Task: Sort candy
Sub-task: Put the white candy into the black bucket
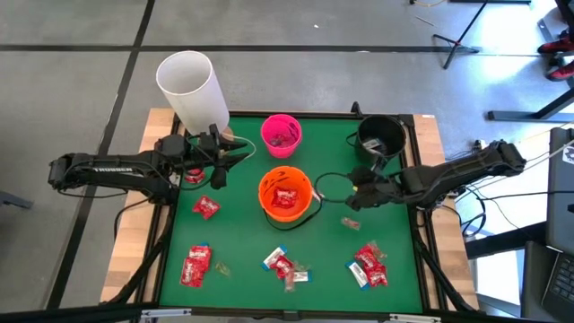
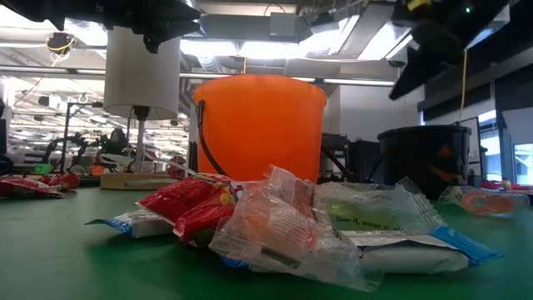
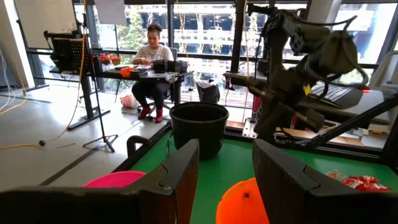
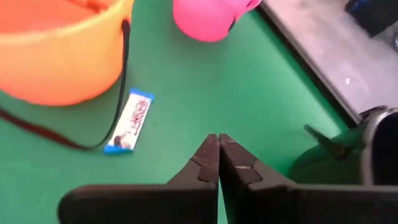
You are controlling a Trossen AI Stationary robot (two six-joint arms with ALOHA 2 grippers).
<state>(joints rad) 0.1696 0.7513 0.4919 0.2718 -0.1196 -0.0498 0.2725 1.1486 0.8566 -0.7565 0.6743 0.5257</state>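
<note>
Fingers, right gripper (image 4: 218, 144): pressed together, nothing between them; hovering over bare green between orange bucket and black bucket.
Fingers, left gripper (image 3: 225, 180): parted to a middling gap, empty; near the tabletop's left edge, aimed across at the buckets.
Tabletop (image 1: 242, 260): green mat, wooden border.
White cylinder (image 1: 191, 87): at the back left corner.
Orange bucket (image 1: 285, 195): centre, red candy inside.
Black bucket (image 1: 380, 136): back right.
Pink bucket (image 1: 281, 133): back centre, little visible inside.
Candy (image 1: 369, 266): red-wrapped clusters along the front edge, one small piece just beside the right gripper, one blue-and-white bar (image 4: 128, 121) beside the orange bucket.
Step in hand: judged between picks, right arm empty after a drop.
Next move: reopening the right fingers, descending over the nearest loose piece, squaring up before closing.
</note>
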